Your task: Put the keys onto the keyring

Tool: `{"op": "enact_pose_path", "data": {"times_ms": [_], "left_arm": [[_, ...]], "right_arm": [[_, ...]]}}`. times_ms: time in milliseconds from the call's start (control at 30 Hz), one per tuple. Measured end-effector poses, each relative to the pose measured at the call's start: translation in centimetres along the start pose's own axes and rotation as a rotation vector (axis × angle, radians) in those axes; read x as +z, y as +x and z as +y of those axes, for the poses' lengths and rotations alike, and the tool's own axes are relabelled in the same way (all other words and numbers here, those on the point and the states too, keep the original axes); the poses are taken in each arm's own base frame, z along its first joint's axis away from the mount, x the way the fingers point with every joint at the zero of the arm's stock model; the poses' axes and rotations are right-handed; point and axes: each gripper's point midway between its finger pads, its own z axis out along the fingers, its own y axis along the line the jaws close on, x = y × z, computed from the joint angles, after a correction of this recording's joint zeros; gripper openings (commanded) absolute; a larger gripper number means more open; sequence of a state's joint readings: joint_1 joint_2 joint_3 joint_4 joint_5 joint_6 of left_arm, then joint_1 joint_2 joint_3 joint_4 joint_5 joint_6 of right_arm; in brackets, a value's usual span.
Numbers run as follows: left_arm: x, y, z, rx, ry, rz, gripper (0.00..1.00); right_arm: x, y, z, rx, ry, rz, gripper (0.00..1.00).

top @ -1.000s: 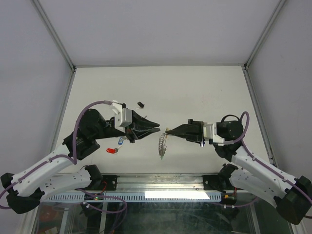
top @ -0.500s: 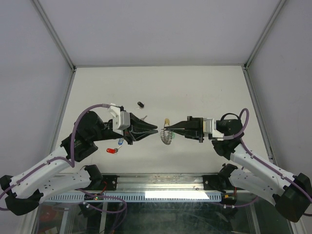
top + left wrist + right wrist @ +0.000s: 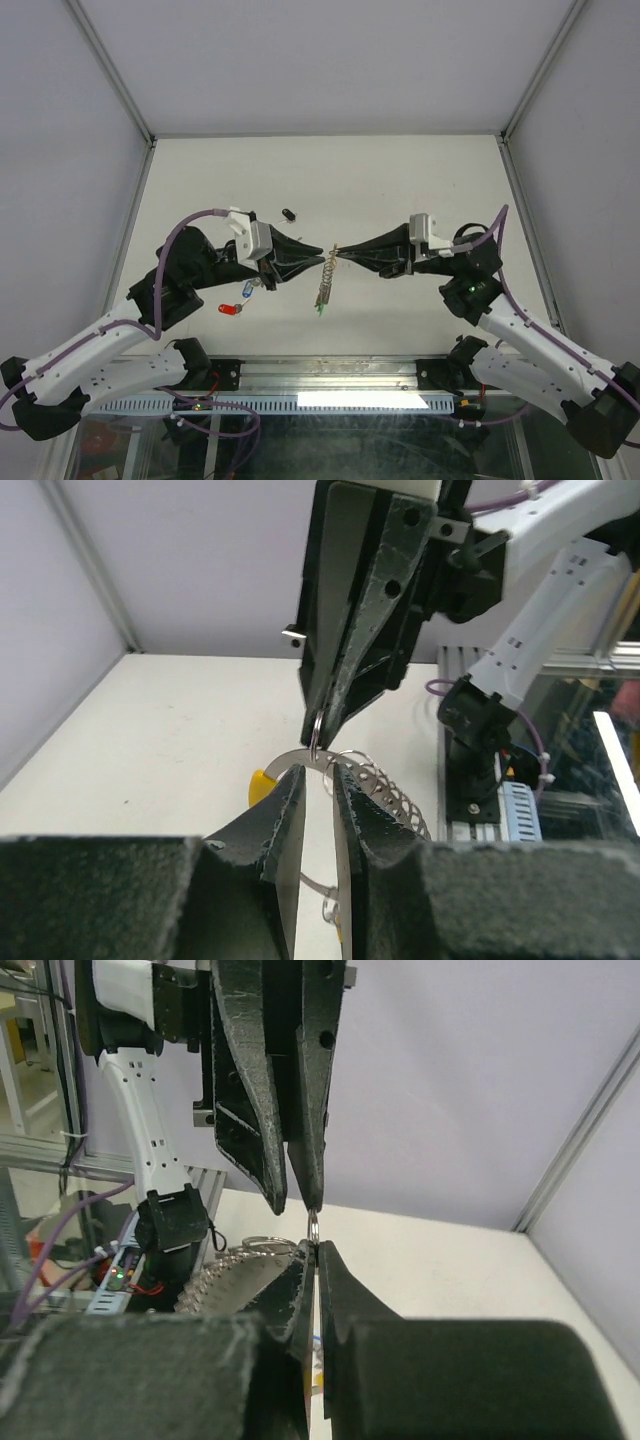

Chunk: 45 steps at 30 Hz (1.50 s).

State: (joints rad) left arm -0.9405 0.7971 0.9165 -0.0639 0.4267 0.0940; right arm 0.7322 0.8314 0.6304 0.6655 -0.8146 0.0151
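The keyring (image 3: pixel 313 1223) was held in the air above the table (image 3: pixel 400 180), midway between the two arms; it was pinched at the tips of the right gripper (image 3: pixel 336 252), whose jaws were pressed together on it. A bunch of keys (image 3: pixel 325 285), already threaded, was seen hanging below it, with a green tag (image 3: pixel 318 311) lowest and a yellow tag (image 3: pixel 260 783) off to one side.

The left gripper (image 3: pixel 321 256) was set tip to tip with the right, just beside the ring; its jaws were seen narrowly apart, and nothing was plainly caught between them. At least three more keys were seen lying on the table near the left arm, well apart from the ring: a blue key (image 3: pixel 248 290) and, just beside it, a red key (image 3: pixel 231 310), and a black key.

The step in hand was judged to be a steadying or re-gripping of the ring between threadings; the task was judged partly done. The next move was thought to call for a loose key to be fetched by the left gripper and its hole lined up with the ring's split end, the ring being held firm by the right.
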Motion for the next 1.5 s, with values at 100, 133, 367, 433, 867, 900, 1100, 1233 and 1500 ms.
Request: {"op": "enact_pose_path", "data": {"times_ms": [100,133,367,433,867,900,1100,1233,1500], "left_arm": [[-0.4,-0.3,0.9,0.005,-0.062,-0.006,0.16],[-0.6,-0.4,1.3,0.006,-0.088,-0.008,0.16],[-1.1,0.6,4.0,-0.008,-0.245,0.035,0.15],[-0.9,1.5,4.5,-0.017,-0.269,0.062,0.15],[-0.4,3.6,5.2,-0.037,-0.293,0.129,0.14],[-0.4,3.7,5.2,-0.038,-0.293,0.132,0.14],[-0.3,4.0,5.2,-0.041,-0.292,0.141,0.14],[0.0,4.4,5.3,-0.046,-0.288,0.154,0.14],[1.2,6.4,4.6,-0.065,-0.226,0.197,0.19]], "right_arm": [[0.1,-0.3,-0.7,0.075,0.041,0.069,0.0],[0.0,-0.4,-1.3,0.099,0.078,0.099,0.0],[-1.5,2.0,-4.9,0.294,0.333,0.377,0.0],[-2.3,4.0,-5.5,0.366,0.4,0.489,0.0],[-8.7,11.2,-7.0,0.606,0.699,1.122,0.0],[-9.1,11.3,-6.9,0.615,0.709,1.151,0.0],[-11.5,14.0,-5.2,0.714,0.728,1.376,0.0],[-13.4,15.5,-4.5,0.745,0.749,1.533,0.0],[-13.3,13.4,-5.1,0.727,0.756,1.564,0.0]]}}
